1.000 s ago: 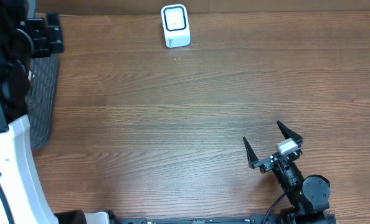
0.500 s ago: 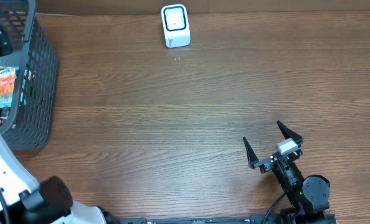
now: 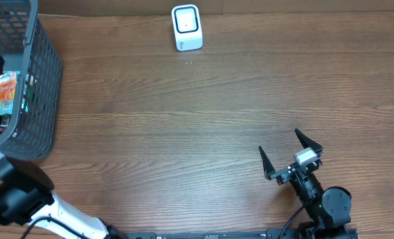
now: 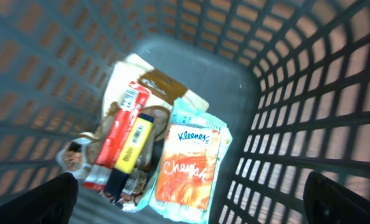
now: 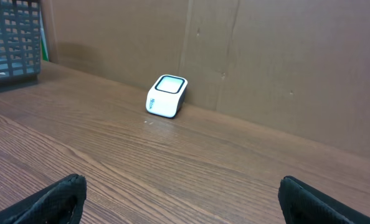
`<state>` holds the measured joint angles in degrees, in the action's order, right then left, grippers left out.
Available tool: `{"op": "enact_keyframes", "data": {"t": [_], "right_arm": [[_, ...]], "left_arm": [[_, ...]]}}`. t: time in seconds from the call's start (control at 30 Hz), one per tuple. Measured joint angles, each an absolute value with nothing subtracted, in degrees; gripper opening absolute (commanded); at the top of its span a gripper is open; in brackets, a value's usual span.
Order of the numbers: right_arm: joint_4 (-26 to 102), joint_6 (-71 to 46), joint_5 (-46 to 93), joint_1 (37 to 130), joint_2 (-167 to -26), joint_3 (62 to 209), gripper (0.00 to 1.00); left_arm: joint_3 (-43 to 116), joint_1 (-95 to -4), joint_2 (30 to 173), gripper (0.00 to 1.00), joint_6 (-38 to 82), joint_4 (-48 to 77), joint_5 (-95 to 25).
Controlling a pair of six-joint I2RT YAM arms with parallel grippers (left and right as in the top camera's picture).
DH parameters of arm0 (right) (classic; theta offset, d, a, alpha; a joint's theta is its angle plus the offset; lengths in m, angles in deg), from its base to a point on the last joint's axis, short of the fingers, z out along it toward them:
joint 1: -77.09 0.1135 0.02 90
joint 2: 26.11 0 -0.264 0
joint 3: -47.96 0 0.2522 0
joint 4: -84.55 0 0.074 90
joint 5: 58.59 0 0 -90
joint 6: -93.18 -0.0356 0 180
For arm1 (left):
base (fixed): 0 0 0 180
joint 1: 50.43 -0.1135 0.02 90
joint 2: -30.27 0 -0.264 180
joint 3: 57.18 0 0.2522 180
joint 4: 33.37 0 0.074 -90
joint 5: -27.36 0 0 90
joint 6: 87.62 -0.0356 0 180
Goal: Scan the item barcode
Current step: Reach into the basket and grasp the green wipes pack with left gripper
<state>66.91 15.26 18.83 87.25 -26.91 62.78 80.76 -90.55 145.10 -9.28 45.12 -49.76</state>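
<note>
Left hand (image 4: 197,202), fingers spread, hangs over the basket (image 4: 297,74) at the bench's (image 3: 184,133) 9 o'clock, seemingly to pick an item such as the tissues (image 4: 188,165); right hand (image 3: 280,142) rests spread at 5 o'clock, scanner (image 3: 186,26) at 12.

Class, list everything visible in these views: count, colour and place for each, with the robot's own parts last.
table: one, brown wood, under everything
cardboard wall: one, brown, behind the table
scanner: one, white, far edge of the table, near the middle
basket: one, dark grey mesh, far-left corner
tissue pack: one, orange and pale blue, in the basket
yellow marker: one, yellow with dark end, beside the tissue pack
red packet: one, red, beside the yellow marker
left end effector: one, black, open, above the basket's contents
right end effector: one, black, open, empty, near-right of the table
</note>
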Motion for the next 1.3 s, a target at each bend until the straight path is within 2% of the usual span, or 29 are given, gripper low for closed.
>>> {"op": "enact_keyframes", "data": {"t": [0.43, 1.07, 1.17, 1.27, 1.3], "right_arm": [[66.9, 15.3, 18.8, 87.2, -26.9, 62.8, 1.0], [66.9, 15.3, 18.9, 87.2, -26.9, 62.8, 1.0], [66.9, 15.2, 18.8, 87.2, -26.9, 62.8, 1.0], [66.9, 15.3, 18.8, 87.2, -26.9, 62.8, 1.0], [66.9, 15.3, 18.8, 87.2, -26.9, 62.8, 1.0]], "left_arm": [[80.8, -90.5, 155.9, 1.0, -13.5, 45.4, -49.1], [80.7, -88.8, 163.7, 1.0, -14.6, 46.4, -49.0], [80.7, -88.4, 163.8, 0.88, -14.6, 46.3, -50.2], [80.7, -88.3, 163.8, 0.73, -15.0, 46.1, -51.3], [80.7, -88.3, 163.8, 0.73, -14.9, 46.1, -51.4]]}}
